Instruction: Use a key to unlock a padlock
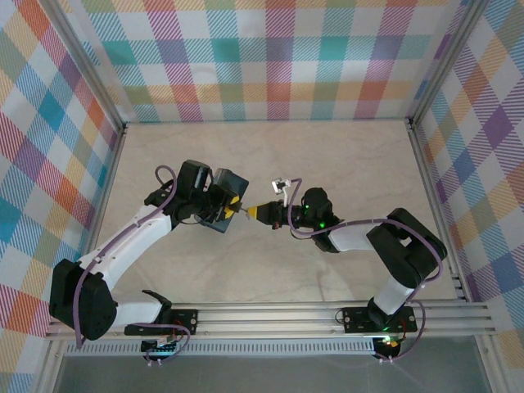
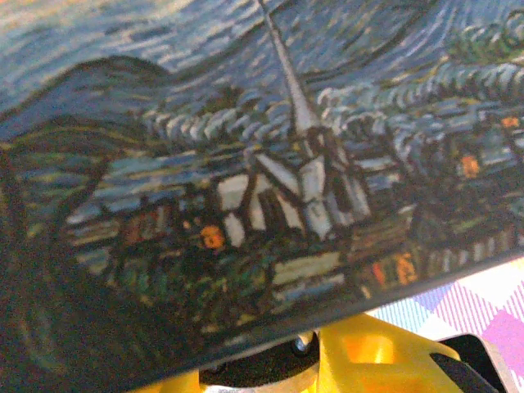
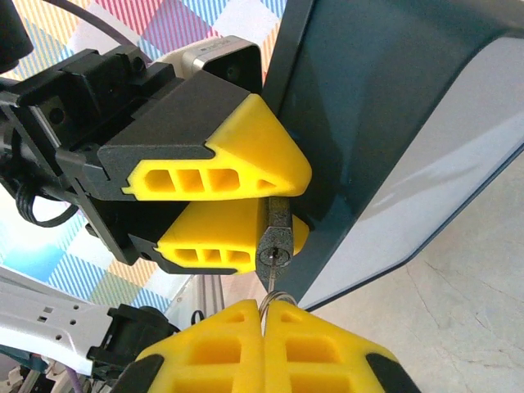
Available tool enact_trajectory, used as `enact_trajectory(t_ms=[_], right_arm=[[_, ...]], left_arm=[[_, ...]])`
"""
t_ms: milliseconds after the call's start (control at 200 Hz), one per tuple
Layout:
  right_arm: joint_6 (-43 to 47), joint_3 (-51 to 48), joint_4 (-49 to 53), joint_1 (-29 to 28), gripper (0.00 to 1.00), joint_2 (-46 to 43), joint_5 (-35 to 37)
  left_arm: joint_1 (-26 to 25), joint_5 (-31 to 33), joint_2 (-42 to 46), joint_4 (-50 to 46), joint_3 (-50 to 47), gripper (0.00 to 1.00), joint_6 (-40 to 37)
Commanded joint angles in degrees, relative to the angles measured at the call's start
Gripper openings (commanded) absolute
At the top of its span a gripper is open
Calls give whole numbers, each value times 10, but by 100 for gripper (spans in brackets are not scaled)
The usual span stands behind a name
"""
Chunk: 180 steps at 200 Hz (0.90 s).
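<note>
- padlock (image 3: 274, 237): grey metal, dull satin body; brighter ring round the keyway.
- key (image 3: 267, 288): thin bare silvery metal.
- tin (image 2: 286, 164): lid printed with brushstroke painting, slight gloss; dark face smooth, with a soft sheen.
- left gripper (image 3: 288, 205): matt yellow plastic fingers, black matt plastic housing.
- right gripper (image 3: 264, 319): same matt yellow plastic.
- desk (image 3: 458, 311): pale stone-look surface, smooth, faintly veined.
- rail (image 1: 270, 315): bare silvery metal.

Painted tin (image 2: 270, 164), yellow gripper fingers (image 2: 368, 354) under lower edge
</note>
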<state>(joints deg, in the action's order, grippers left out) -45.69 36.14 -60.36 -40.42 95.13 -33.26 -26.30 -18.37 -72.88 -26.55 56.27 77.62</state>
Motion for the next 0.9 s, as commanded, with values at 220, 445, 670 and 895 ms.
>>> enact_trajectory(t_ms=[220, 445, 670, 895], right_arm=[[-51, 42, -84, -15, 0, 6, -19], [-77, 37, -86, -14, 0, 11, -2], [-70, 70, -41, -16, 0, 26, 1], [-75, 111, -38, -26, 0, 47, -6]], left_arm=[[-1, -34, 22, 65, -24, 10, 27], [3, -36, 30, 71, -26, 10, 32], [2, -47, 34, 71, -22, 9, 23], [2, -51, 46, 68, -30, 8, 22]])
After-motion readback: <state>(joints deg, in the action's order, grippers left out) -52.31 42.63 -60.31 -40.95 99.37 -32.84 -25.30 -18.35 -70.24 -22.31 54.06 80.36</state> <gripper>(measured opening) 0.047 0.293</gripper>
